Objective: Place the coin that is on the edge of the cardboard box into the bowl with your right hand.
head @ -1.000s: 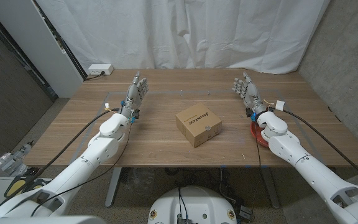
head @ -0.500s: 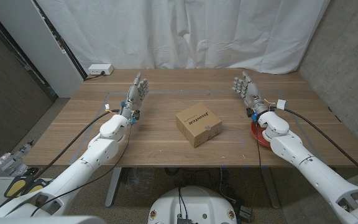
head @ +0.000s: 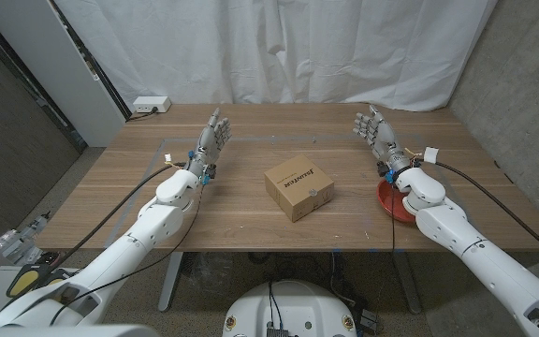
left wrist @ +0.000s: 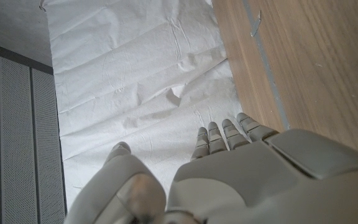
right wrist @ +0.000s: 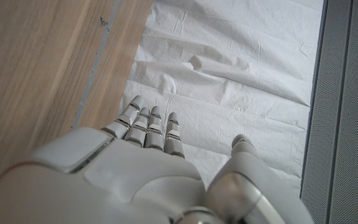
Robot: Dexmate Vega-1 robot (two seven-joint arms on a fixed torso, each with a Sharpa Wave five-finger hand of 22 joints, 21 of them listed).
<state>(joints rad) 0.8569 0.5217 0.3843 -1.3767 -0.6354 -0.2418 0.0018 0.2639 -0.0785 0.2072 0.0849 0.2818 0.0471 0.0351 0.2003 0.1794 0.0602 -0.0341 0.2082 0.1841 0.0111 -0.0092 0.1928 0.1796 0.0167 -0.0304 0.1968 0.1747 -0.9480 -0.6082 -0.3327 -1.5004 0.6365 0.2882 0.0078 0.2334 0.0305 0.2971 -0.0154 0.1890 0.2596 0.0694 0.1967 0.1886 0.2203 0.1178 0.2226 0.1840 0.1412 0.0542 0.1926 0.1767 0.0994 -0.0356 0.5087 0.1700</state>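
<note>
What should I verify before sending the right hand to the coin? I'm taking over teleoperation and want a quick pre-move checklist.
1. Right hand free: ok, fingers apart, holding nothing.
2. Coin in place: ok, a small pale disc sits at the cardboard box top's edge nearest the right arm.
3. Bowl reachable: cannot tell fully; the red bowl is partly hidden under the right forearm.
4. Path from right hand to box: ok, bare table between them.
5. Left hand out of the way: ok, open, on the box's far side.
6. Box square to the hand: not ok, it sits rotated on the table.
</note>
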